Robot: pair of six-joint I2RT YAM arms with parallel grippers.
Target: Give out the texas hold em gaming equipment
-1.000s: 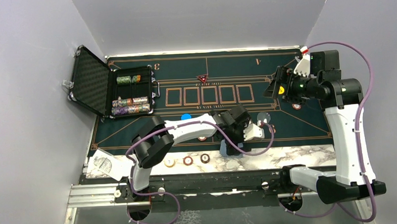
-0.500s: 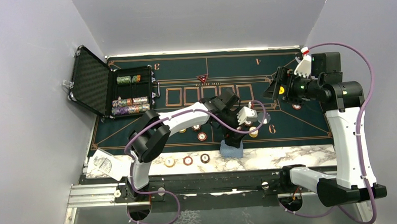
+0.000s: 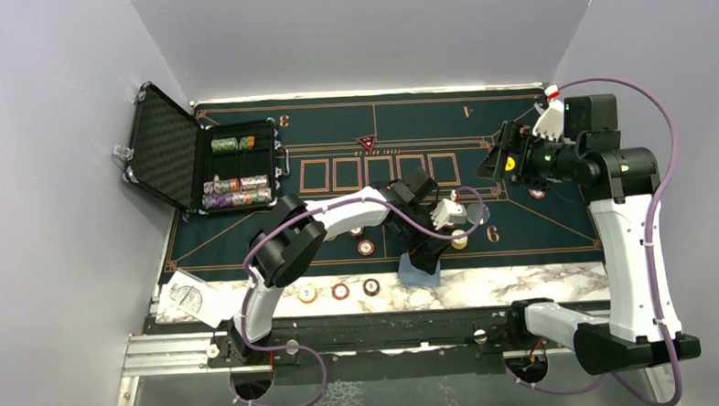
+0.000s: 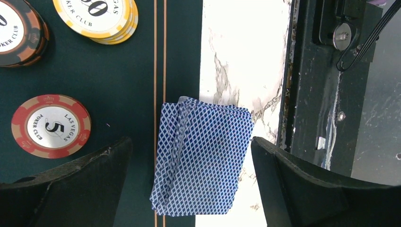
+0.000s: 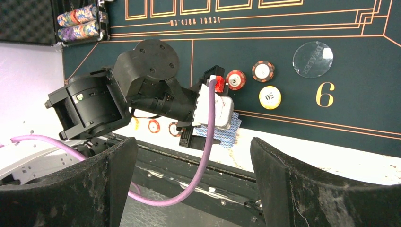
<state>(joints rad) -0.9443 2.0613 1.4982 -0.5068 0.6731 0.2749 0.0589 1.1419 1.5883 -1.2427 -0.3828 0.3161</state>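
From above, the left gripper (image 3: 424, 252) hangs directly over the blue-backed cards (image 3: 419, 275), while the right gripper (image 3: 503, 160) sits well apart. The left wrist view shows its jaws spread wide, the cards between them, long axis crossing the closing line. The right wrist view shows its own jaws apart and empty, the cards far ahead.

Extended rightward with the left arm (image 3: 338, 213), elbow bent, wrist pointed steeply down, left end effector (image 3: 421, 258) gaping wide. Hung raised at the far right with the right arm (image 3: 627, 237), right end effector (image 3: 491, 163) tilted leftward, equally spread.
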